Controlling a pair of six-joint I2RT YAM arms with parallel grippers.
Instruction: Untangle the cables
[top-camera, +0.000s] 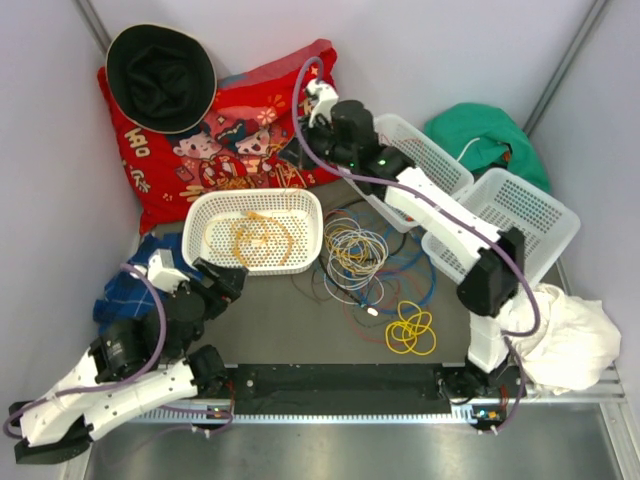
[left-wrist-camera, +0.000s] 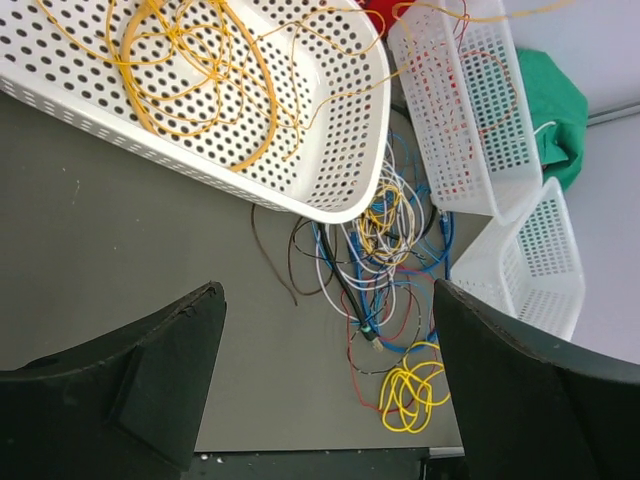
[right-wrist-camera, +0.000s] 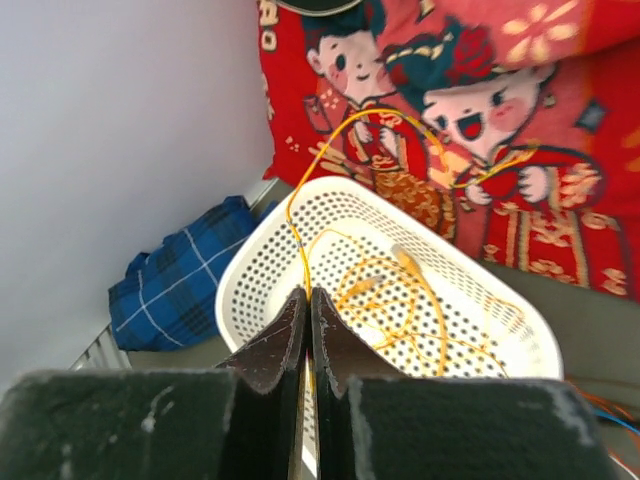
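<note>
A tangle of blue, white, red, yellow and dark cables (top-camera: 355, 255) lies on the dark table right of a white perforated basket (top-camera: 200, 215). It also shows in the left wrist view (left-wrist-camera: 385, 240). A separate yellow coil (top-camera: 411, 330) lies nearer (left-wrist-camera: 410, 390). A thin orange cable (top-camera: 262, 238) is looped inside the basket (left-wrist-camera: 200, 70). My right gripper (right-wrist-camera: 309, 300) is shut on a strand of this orange cable (right-wrist-camera: 400, 290), held above the basket's far right corner (top-camera: 322, 158). My left gripper (left-wrist-camera: 325, 380) is open and empty, above bare table by the basket's near left corner (top-camera: 228, 283).
Two more white baskets (top-camera: 545, 215) (top-camera: 440, 160) stand at the right; the farther one holds thin red wire (left-wrist-camera: 470, 90). A red printed pillow (top-camera: 230, 130) and black hat (top-camera: 160, 75) lie behind. Blue plaid cloth (top-camera: 120, 295) left, green cloth (top-camera: 490, 135), white cloth (top-camera: 570, 335) right.
</note>
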